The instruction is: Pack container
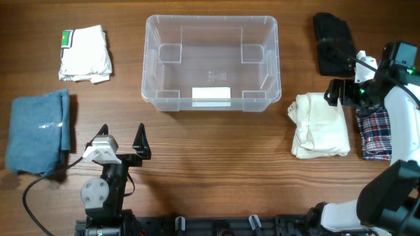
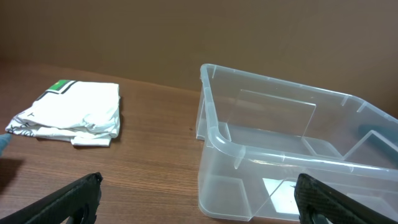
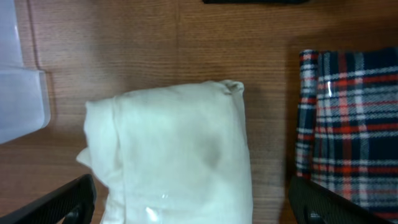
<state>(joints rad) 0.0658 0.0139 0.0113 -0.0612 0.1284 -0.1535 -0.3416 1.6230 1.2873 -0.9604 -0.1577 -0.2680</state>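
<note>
- Left fingers [image 2: 68, 199] stood open, bin [image 2: 214, 134] just ahead on the counter [image 2: 155, 124]
- Right fingers [image 3: 62, 205] spread open over a cream cloth [image 3: 180, 155]
- Bin looked light, stiff, slick; thick rim seemed the best hold

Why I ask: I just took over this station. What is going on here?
Two robot arms are about to pack folded clothes into the clear container, which holds nothing yet. The right gripper hovers open above the cream garment, gripping nothing. The left gripper, also open and empty, sits in front of the container. The white shirt, blue cloth, black garment and plaid cloth lie outside it.
</note>
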